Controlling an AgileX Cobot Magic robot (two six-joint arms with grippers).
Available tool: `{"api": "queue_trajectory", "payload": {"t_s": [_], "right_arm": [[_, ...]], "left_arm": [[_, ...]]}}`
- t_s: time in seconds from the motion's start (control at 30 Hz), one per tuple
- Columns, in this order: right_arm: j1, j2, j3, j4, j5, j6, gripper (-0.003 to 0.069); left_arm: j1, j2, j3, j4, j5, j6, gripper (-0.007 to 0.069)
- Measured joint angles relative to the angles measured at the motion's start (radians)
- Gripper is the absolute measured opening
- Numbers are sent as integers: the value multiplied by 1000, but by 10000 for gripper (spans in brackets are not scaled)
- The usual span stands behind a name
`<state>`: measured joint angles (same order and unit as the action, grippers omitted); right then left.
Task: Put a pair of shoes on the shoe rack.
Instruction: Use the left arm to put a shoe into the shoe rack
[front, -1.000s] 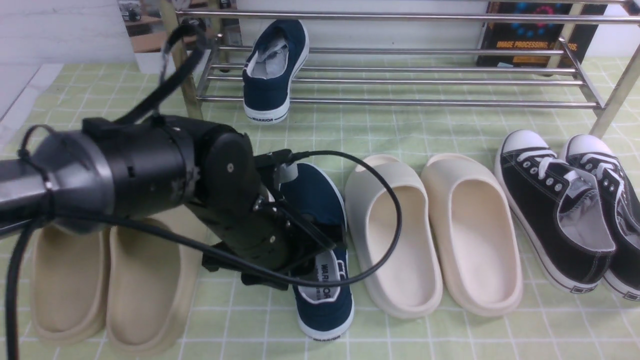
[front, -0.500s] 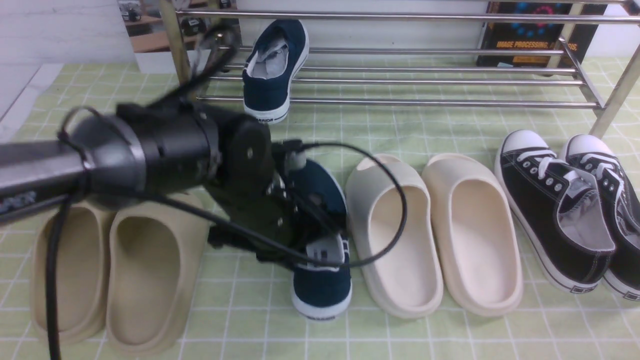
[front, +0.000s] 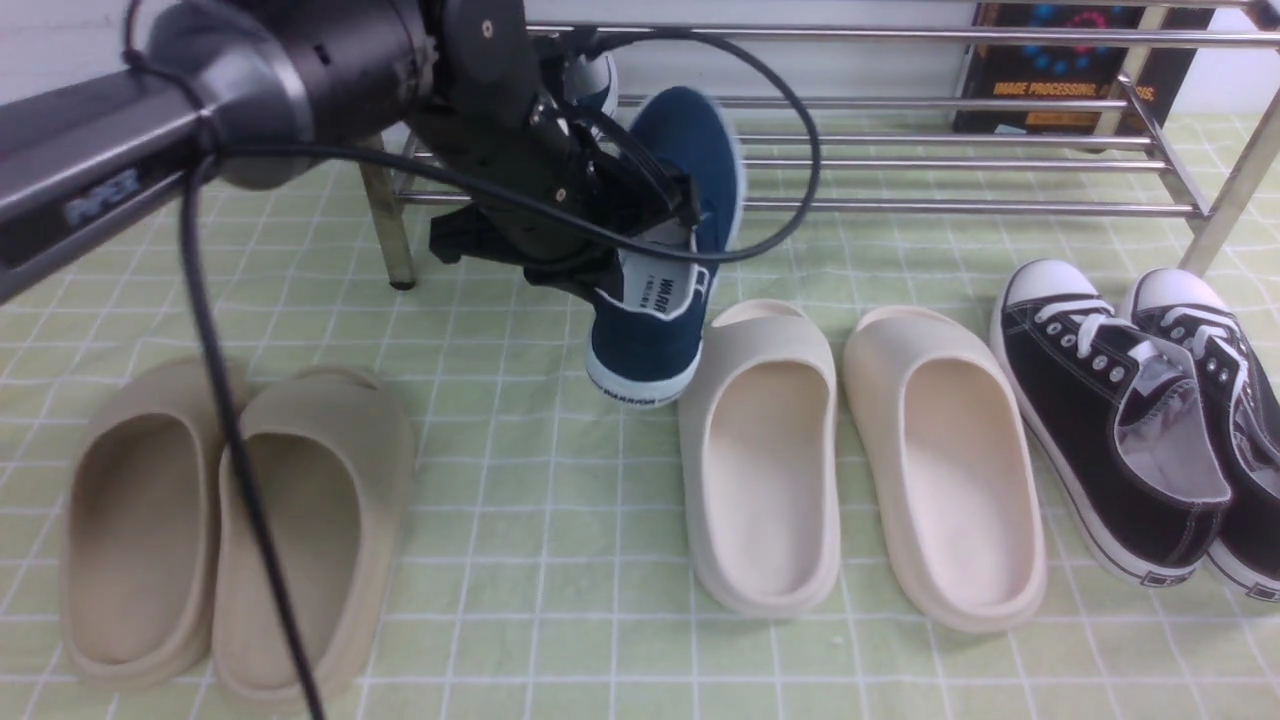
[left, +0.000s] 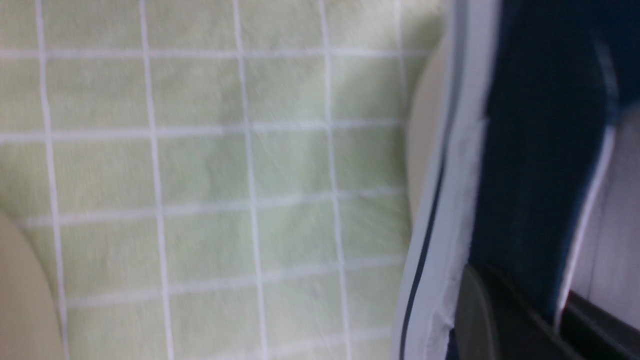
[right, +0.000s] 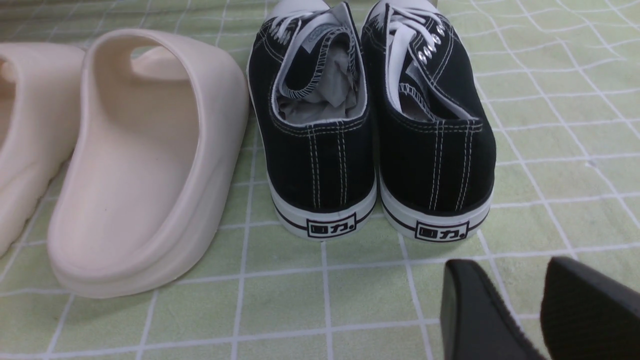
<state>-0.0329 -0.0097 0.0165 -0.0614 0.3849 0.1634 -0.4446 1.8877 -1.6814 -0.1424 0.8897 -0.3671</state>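
The shoe rack (front: 900, 207) is shiny chrome metal tubing. The navy shoe (front: 650, 345) is matt canvas cloth with a smooth white rubber sole. Beside it, the cream slide (front: 760, 470) is matt foam. The counter (front: 540, 480) is covered in soft checked cloth.

Pale green checked cloth (front: 560, 520) below; white wall (front: 830, 65) behind; dark poster (front: 1050, 70) far right.

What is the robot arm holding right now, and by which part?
The left gripper holds a navy-blue sneaker by the side of its collar, near the heel.
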Motion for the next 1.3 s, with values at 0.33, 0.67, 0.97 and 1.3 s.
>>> {"api": "queue_trajectory", "payload": {"t_s": [0.33,0.67,0.97,1.3], "right_arm": [[0,0,0,0,0,0,246],[0,0,0,0,0,0,246],[0,0,0,0,0,0,246],[0,0,0,0,0,0,246]], "left_arm": [[57,252,-353,-60,40,35,-2],[89,391,-550,-76,60,28,-2],[109,409,-555,-76,13,27,1],[110,409,-562,-77,-48,27,162]]}}
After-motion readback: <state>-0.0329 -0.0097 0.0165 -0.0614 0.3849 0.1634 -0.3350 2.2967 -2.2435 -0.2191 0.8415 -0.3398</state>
